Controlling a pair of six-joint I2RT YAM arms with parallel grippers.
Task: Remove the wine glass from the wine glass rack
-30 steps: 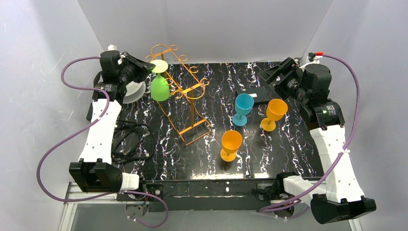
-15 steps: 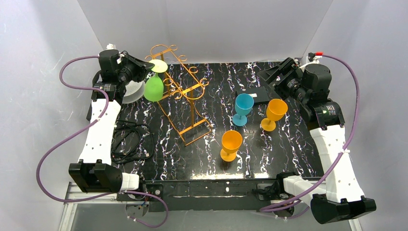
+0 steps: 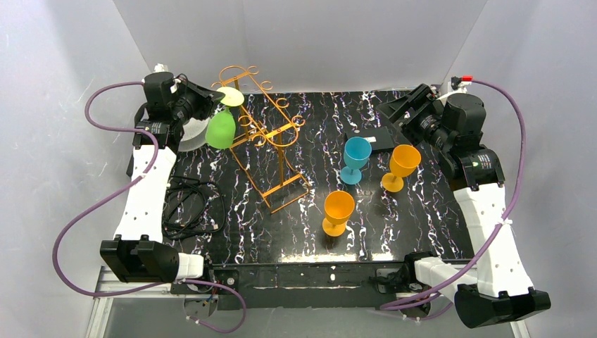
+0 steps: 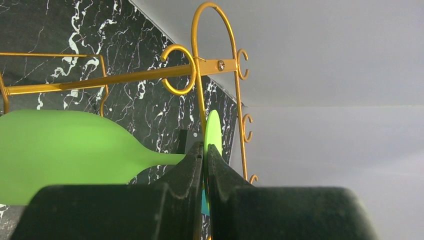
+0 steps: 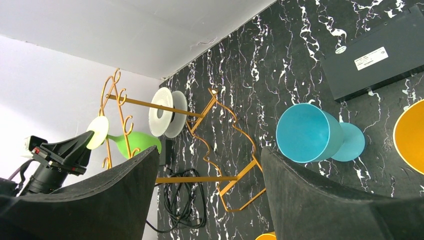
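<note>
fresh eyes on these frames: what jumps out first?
The green wine glass at the far left, pinched at its foot by the shut left claw, right beside the orange-gold wire rack. Next, three upright glasses on the black marbled table to the right: a blue glass, an orange glass beside it and a second orange glass nearer the arms. The right claw hangs open at the far right, holding nothing.
</note>
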